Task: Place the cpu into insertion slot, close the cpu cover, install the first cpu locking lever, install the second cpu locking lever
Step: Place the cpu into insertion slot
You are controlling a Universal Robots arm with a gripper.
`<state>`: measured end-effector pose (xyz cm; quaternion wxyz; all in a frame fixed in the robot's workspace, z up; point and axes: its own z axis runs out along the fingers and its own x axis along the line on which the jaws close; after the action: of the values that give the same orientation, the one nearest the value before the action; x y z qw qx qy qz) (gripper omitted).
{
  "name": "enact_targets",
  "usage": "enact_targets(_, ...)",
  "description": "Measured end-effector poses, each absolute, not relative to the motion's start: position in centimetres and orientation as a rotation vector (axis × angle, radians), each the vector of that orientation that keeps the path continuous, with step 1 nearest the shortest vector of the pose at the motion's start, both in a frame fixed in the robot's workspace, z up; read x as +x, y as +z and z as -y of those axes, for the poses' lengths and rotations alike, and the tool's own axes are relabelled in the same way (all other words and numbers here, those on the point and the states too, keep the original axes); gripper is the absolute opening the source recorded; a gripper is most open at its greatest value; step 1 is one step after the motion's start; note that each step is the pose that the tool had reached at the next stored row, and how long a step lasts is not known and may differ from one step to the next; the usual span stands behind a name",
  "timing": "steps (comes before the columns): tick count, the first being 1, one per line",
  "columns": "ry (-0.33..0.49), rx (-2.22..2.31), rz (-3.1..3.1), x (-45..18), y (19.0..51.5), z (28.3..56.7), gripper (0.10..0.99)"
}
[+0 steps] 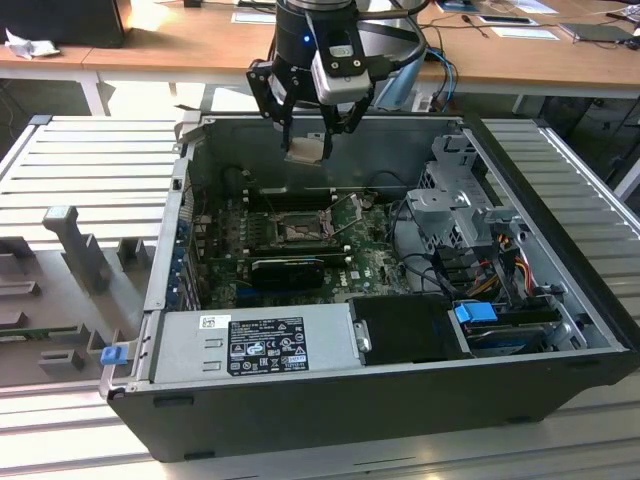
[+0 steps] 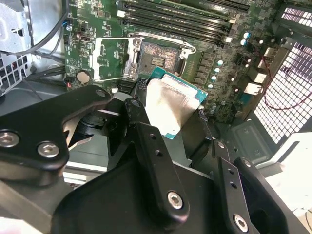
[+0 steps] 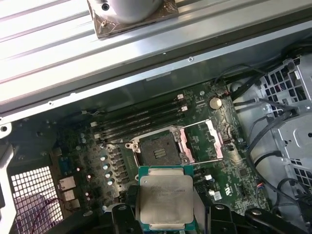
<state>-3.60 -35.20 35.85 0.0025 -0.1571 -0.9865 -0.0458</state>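
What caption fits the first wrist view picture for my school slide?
The gripper holds the cpu above the insertion slot, whose cpu cover stands open.

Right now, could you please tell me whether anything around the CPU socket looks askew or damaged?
Nothing stands out. The cpu is held squarely in the hand, above the board and apart from the insertion slot, which is bare, with the cpu cover standing open beside it.

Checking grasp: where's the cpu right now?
Exterior view: the cpu hangs in the gripper above the open case; first wrist view shows the insertion slot empty.
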Motion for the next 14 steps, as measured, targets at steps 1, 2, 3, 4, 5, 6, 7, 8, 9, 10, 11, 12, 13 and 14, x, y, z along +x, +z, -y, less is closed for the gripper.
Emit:
enact_targets(1, -0.144, -0.502, 3.093, -3.60, 35.85, 35.20, 0.529)
enact_targets(2, -0.144, -0.510, 3.092, -3.60, 35.84, 35.20, 0.529)
enact_targets(3, -0.144, -0.523, 3.090, -3.60, 35.84, 35.20, 0.529)
enact_targets(4, -0.144, -0.533, 3.089, -3.60, 35.84, 35.20, 0.529)
enact_targets(5, -0.144, -0.545, 3.087, -3.60, 35.83, 35.20, 0.529)
enact_targets(6, -0.144, -0.555, 3.086, -3.60, 35.83, 35.20, 0.529)
enact_targets(7, -0.144, -0.562, 3.085, -3.60, 35.83, 35.20, 0.529)
enact_targets(8, -0.144, -0.572, 3.083, -3.60, 35.83, 35.20, 0.529)
enact_targets(9, -0.144, -0.582, 3.081, -3.60, 35.83, 35.20, 0.529)
enact_targets(10, -0.144, -0.594, 3.080, -3.60, 35.83, 35.20, 0.529)
enact_targets(11, -0.144, -0.615, 3.076, -3.60, 35.79, 35.20, 0.529)
enact_targets(12, -0.144, -0.622, 3.075, -3.60, 35.72, 35.20, 0.529)
enact_targets(13, -0.144, -0.622, 3.075, -3.60, 35.68, 35.21, 0.529)
enact_targets(14, -0.144, -0.623, 3.075, -3.60, 35.59, 35.20, 0.529)
